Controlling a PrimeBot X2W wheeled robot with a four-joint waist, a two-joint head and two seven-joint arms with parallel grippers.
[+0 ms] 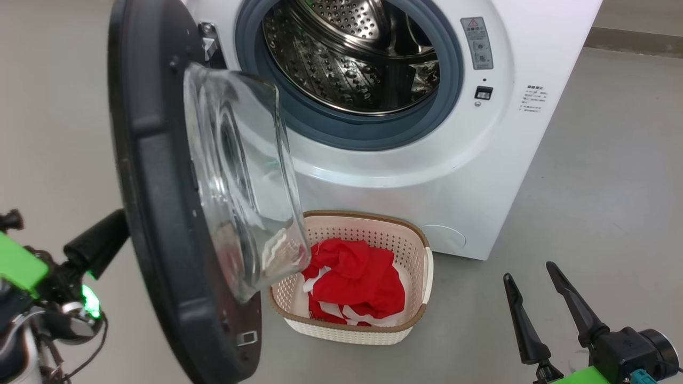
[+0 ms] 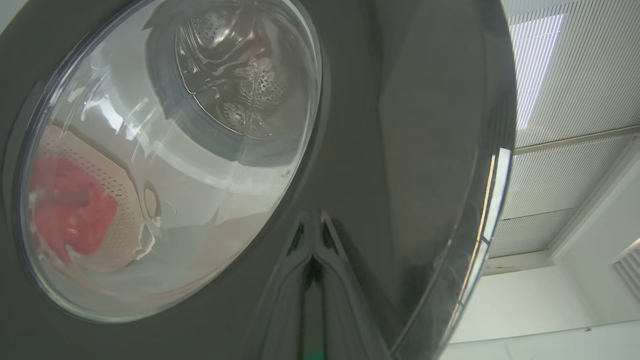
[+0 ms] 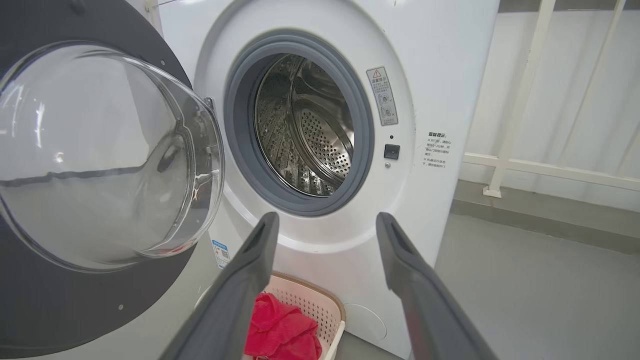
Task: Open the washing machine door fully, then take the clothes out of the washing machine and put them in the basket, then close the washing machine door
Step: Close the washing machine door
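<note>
- The big, white, boxy front-loading washing machine [image 1: 480, 176] takes up the upper centre and right of the head view. Its grey rubber ring [image 1: 352, 130] frames a perforated steel drum [image 1: 347, 58].
- The large, round, black-rimmed washing machine door [image 1: 160, 224] stands open at the left of the head view, seen nearly edge-on. Its clear bulging glass bowl [image 1: 240, 176] faces right, toward the machine.
- The small cream-white perforated plastic basket [image 1: 421, 277] with a brown woven-look rim sits on the plain grey floor [image 1: 587, 213] at lower centre. It is just beside the machine's front panel, below the drum opening. In the head view the glass bowl overlaps the basket's left end.
- The bright red fabric clothes [image 1: 355, 282] with white trim lie heaped inside the basket.
- The left gripper [image 2: 312, 220], at the lower centre of the left wrist view, has its two dark fingers drawn together with nothing between them. It lies close against the door's glossy outer face; whether it touches cannot be told.
- The right gripper [image 1: 528, 272], at the lower right of the head view, is spread wide and holds nothing. It is above the floor, well apart from the basket.
</note>
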